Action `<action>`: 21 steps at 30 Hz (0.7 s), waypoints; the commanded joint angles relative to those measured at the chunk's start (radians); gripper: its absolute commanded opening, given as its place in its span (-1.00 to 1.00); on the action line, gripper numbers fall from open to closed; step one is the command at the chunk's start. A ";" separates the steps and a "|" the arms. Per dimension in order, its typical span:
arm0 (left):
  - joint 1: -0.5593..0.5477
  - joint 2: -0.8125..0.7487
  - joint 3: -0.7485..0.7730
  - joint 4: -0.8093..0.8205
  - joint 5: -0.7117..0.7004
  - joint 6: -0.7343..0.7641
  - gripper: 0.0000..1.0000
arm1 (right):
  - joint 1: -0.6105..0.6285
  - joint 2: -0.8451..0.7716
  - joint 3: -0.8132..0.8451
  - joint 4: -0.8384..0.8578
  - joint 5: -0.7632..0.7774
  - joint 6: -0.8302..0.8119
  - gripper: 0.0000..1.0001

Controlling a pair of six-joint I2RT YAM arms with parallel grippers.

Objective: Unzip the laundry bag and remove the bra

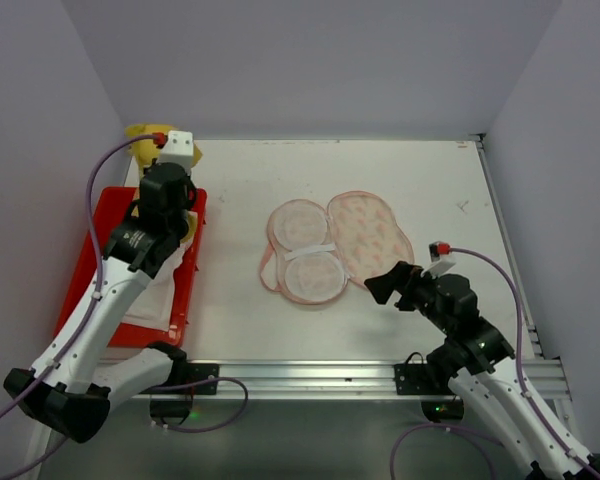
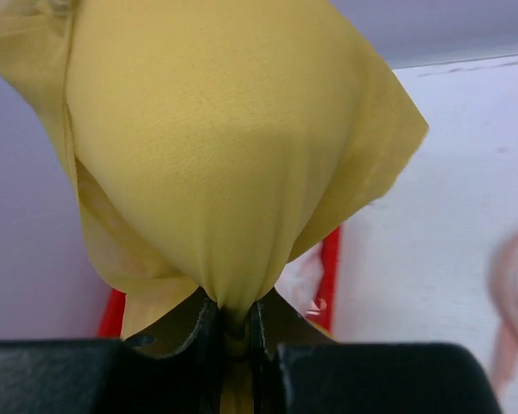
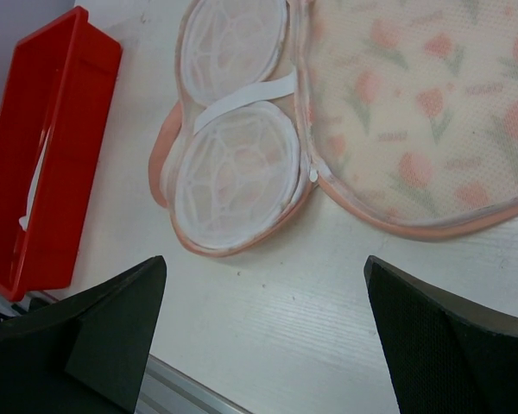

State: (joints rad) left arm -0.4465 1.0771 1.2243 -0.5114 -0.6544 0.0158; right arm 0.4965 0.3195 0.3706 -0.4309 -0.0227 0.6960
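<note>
The bra [image 2: 224, 147] is pinched in the left tool [image 2: 233, 317], jaws pressed together on a gathered fold of yellow cloth. It is held at the upper left of the top view, over the far end of the red tray [image 1: 85, 265]. A white cloth [image 1: 158, 295] is seen in the tray. The laundry bag [image 1: 365, 235] is laid open flat mid-counter [image 1: 450, 180], both halves spread, mesh cups shown, no yellow seen inside. The right tool [image 1: 382, 285] is spread wide just off the bag's lower right edge, nothing gripped. The bra is judged light, soft and floppy, so a pinch on bunched fabric is enough. The bag is judged padded but limp and best taken at the zipper edge.
</note>
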 commanded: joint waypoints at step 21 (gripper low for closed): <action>0.275 -0.017 -0.287 0.120 -0.090 0.017 0.99 | -0.004 0.288 0.154 -0.009 0.133 0.020 0.97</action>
State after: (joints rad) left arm -0.1810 1.1221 0.8410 -0.3912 -0.7666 0.1471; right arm 0.4965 0.5400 0.4400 -0.4149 0.0101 0.6838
